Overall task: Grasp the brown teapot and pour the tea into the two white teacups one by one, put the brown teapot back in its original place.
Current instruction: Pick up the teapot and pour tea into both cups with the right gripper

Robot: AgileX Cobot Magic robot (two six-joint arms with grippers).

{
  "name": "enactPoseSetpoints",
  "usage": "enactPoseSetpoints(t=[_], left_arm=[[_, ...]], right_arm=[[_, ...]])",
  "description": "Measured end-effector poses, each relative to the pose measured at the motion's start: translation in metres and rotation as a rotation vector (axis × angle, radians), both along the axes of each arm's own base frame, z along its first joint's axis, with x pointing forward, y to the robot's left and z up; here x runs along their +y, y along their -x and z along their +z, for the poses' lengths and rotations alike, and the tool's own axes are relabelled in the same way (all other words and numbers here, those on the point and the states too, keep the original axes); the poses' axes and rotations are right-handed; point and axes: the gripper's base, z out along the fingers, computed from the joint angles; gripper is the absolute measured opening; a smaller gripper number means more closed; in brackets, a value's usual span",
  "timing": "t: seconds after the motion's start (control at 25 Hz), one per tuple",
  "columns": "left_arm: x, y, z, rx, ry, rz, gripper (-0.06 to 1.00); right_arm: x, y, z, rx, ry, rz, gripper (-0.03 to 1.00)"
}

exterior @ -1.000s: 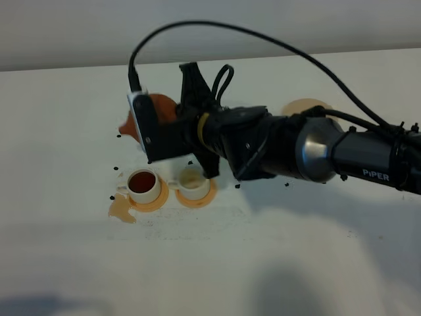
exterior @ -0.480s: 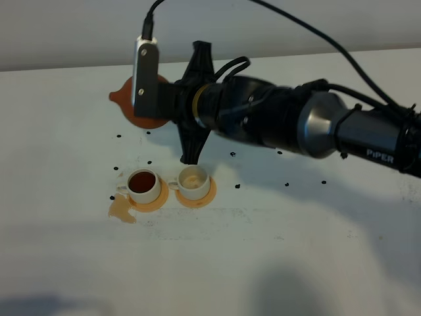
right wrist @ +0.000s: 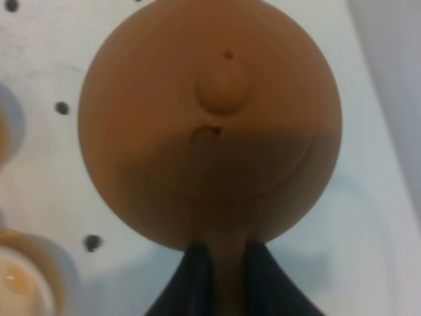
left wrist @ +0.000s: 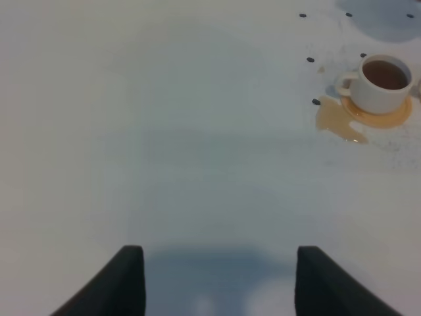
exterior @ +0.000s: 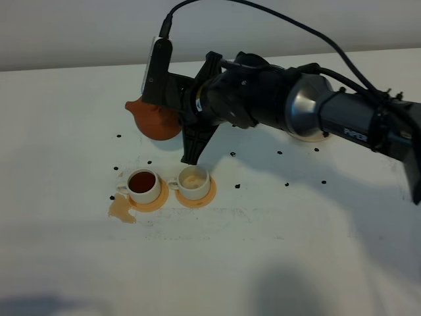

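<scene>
The brown teapot [exterior: 156, 122] hangs in the air behind the two white teacups, spout to the left. My right gripper [exterior: 176, 116] is shut on its handle; in the right wrist view the dark fingers [right wrist: 194, 283] pinch the handle below the round body [right wrist: 210, 125]. The left teacup [exterior: 143, 184] holds dark tea. The right teacup [exterior: 193, 181] is pale inside and looks nearly empty. Both stand on orange coasters. A sliver of the cream saucer [exterior: 314, 137] shows under the right arm. My left gripper [left wrist: 217, 289] is open over bare table, well away from the filled cup [left wrist: 383, 79].
A tan puddle of spilled tea [exterior: 122, 209] lies beside the left coaster [left wrist: 376, 117]. Small dark specks [exterior: 232, 155] are scattered on the white table [exterior: 263, 250] around the cups. The right arm [exterior: 342, 118] stretches across the back right.
The right wrist has rolled and lifted, carrying the teapot from close over the cups to higher and farther back, then a little right. The cups have not moved.
</scene>
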Motion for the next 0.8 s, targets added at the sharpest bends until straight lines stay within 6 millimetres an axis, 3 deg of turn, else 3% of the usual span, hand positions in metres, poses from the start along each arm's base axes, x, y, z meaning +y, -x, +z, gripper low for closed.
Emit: enactPoseSetpoints(t=[0.28,0.8], left_arm=[[0.0,0.0,0.0,0.0,0.0,0.0,0.5],[0.0,0.0,0.0,0.0,0.0,0.0,0.5]], right_arm=[[0.01,-0.01,-0.012,0.072,0.009,-0.001,0.11],[0.013,-0.01,-0.046,0.163,0.044,0.008,0.11]])
